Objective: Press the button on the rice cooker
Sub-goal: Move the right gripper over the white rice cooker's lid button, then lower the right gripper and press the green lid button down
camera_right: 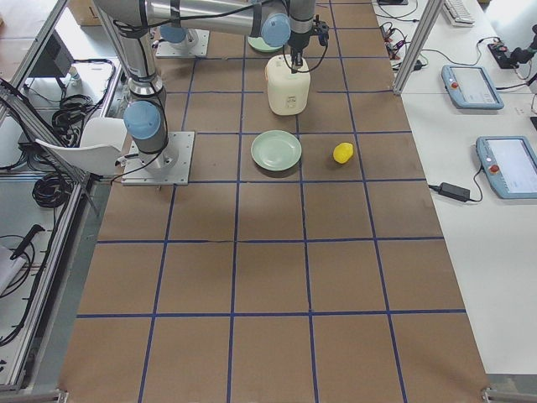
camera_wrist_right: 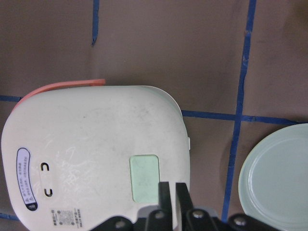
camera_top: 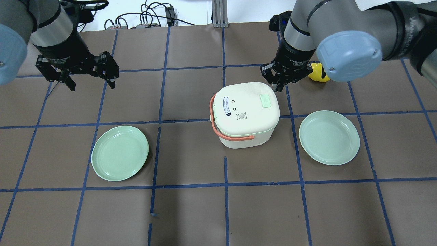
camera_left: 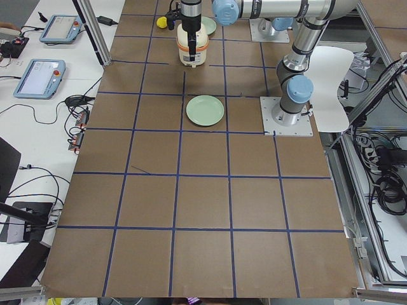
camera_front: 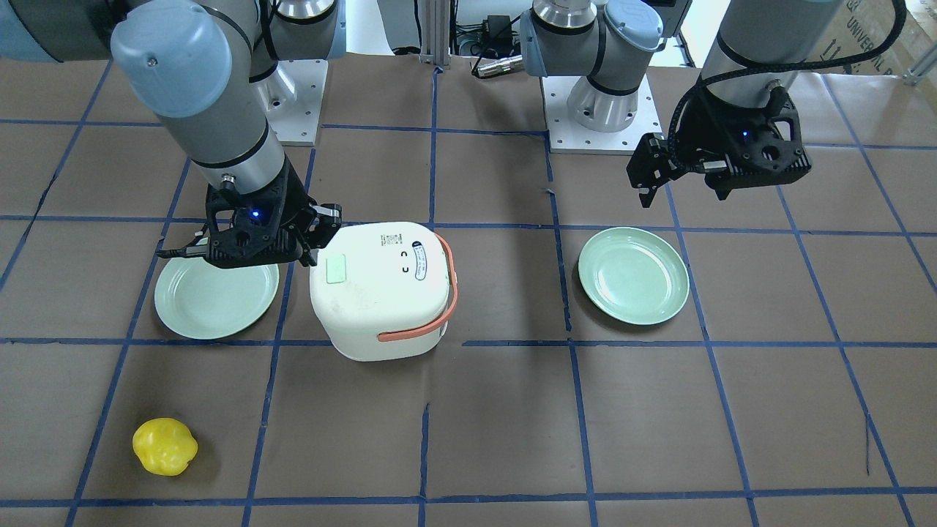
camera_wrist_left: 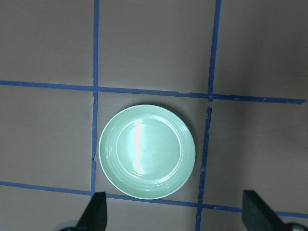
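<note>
A brown paper-covered table [camera_front: 498, 410], taped into squares with blue lines, fills the front-facing view. Near its middle stands the boxy white rice cooker [camera_front: 381, 293] with its lid closed. It has a salmon handle [camera_front: 454, 285] round its side and a pale green square button [camera_front: 335, 268] on the lid. The black right gripper [camera_front: 326, 227], fingers pressed together, hangs at the lid's corner just beside that button; whether it touches cannot be told. Partly beneath it lies a round pale green dish, the right plate [camera_front: 219, 311], just beside the cooker. The left gripper [camera_front: 684, 194] hovers with fingers spread, holding nothing, near the matching left plate [camera_front: 633, 274], which is well apart from the cooker. A lumpy yellow toy fruit [camera_front: 165, 446] sits on the operators' side, on the robot's right.

From overhead, the cooker [camera_top: 245, 112] stands between the two plates, nearer the right one. The arm partly hides the toy fruit.

In the left side view, the cooker is far off and small, under the far arm.

In the right side view, the near arm points down onto the cooker's top.

The left wrist camera shows the left plate [camera_wrist_left: 147, 151] whole, ahead of two wide-apart fingertips.

The right wrist camera shows the closed fingers [camera_wrist_right: 166, 195] over the lid's rim, just beside the button [camera_wrist_right: 144, 178].
</note>
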You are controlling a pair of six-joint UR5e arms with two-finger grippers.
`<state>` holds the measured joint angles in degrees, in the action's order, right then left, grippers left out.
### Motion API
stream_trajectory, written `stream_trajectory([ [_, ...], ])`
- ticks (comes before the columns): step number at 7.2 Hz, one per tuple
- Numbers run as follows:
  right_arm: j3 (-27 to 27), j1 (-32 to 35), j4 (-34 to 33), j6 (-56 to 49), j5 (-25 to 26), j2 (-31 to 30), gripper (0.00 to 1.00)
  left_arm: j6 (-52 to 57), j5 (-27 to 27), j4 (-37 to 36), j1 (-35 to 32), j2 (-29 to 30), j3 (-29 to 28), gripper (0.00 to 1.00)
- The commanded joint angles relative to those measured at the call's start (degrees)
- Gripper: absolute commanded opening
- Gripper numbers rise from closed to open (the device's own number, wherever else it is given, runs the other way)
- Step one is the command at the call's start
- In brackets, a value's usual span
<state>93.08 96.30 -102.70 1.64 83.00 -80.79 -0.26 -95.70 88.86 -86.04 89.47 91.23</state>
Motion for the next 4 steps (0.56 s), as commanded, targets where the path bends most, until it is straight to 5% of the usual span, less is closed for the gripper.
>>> stream_trajectory([
  [1,0.08,0.90,-1.79,0.47,-0.56,1.25,0.17,0.00,0.08,0.00,0.00,0.00,0.00,1.00],
  [4,0.26,0.99,-1.89,0.56,-2.76,2.04,0.18,0.00,-0.01,0.00,0.00,0.00,0.00,1.00],
])
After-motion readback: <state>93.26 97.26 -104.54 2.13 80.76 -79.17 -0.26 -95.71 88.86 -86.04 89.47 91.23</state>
